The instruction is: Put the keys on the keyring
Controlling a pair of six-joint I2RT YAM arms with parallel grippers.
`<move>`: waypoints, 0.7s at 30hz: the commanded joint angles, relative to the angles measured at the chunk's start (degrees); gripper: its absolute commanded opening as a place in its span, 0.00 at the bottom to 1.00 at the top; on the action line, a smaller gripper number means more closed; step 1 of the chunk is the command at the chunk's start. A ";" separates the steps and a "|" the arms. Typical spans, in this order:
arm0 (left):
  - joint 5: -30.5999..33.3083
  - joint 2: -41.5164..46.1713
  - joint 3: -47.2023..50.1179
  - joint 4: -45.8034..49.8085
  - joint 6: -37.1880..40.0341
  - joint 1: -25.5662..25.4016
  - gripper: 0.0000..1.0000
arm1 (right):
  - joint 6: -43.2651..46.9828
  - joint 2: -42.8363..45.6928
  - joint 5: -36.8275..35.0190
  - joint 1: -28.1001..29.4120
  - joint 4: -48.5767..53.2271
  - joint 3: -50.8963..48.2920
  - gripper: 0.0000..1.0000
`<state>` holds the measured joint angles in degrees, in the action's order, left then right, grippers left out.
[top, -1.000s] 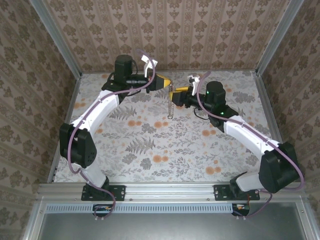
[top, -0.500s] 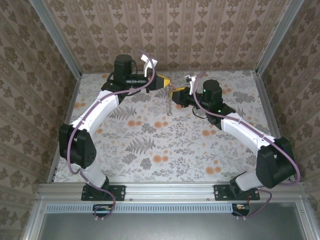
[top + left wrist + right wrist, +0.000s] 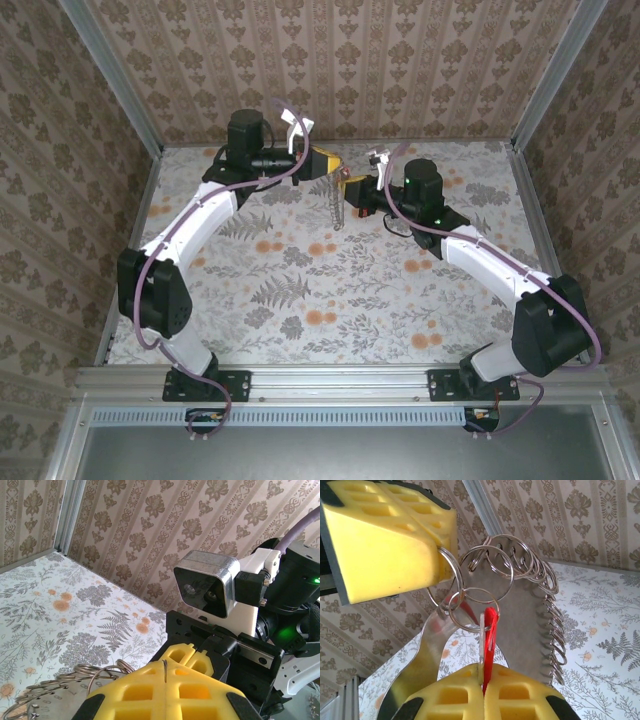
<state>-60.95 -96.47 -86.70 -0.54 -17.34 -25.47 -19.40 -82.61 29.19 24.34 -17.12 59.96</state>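
The keyring (image 3: 335, 208) is a flat grey metal plate with metal rings along its edge, hanging between the two grippers above the back of the table. My left gripper (image 3: 334, 167) is shut on one ring of it; a thin wire sliver shows in the seam of its yellow pads (image 3: 165, 672). In the right wrist view the ring (image 3: 451, 572) leaves the left gripper's pad (image 3: 385, 540), and more rings (image 3: 542, 582) trail along the flat grey metal plate (image 3: 520, 630). My right gripper (image 3: 484, 686) is shut on the red key (image 3: 490, 640), whose top sits inside a small ring (image 3: 472, 610).
The floral table (image 3: 330, 290) lies below, walled by patterned panels and metal posts (image 3: 535, 75). The right arm's wrist camera (image 3: 207, 582) sits close in front of the left gripper. Both arms meet near the back wall.
The right gripper has closed and has barely moved. The hanging keyring has shifted a little left.
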 commanded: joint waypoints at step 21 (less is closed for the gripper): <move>4.52 5.88 4.25 -8.14 -4.00 -0.28 0.00 | 2.38 2.54 3.39 2.33 5.74 -0.69 0.00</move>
<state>-56.90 -93.14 -82.54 -3.75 -20.01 -25.58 -17.91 -81.23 30.65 25.82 -13.82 59.94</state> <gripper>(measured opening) 0.044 0.065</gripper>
